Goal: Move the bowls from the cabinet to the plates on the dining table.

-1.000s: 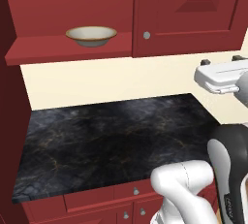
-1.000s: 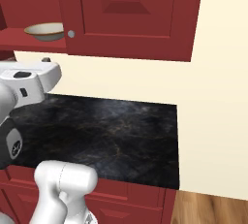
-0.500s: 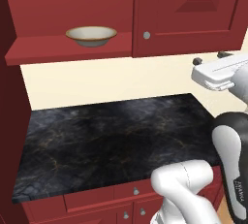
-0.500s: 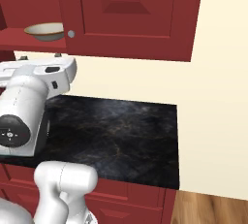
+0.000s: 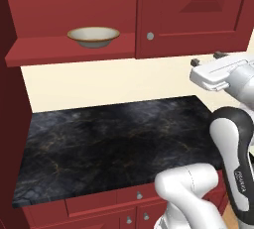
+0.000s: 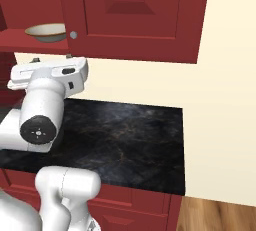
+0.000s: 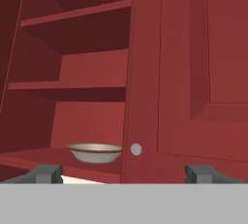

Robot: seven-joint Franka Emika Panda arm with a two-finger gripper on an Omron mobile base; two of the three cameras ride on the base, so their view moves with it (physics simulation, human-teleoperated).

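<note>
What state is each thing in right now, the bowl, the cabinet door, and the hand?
Bowl: upright on the open shelf, untouched.
Cabinet door: shut, right of the bowl.
Hand: open, empty, short of the bowl.
Counter: bare black marble.

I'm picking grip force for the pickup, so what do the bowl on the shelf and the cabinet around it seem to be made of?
The bowl looks like glazed ceramic: a smooth cream inside with a tan-gold rim. The cabinet looks like painted or stained wood, dark red with panelled doors and a small silver knob. All of it is rendered, so this is only how it looks.
</note>
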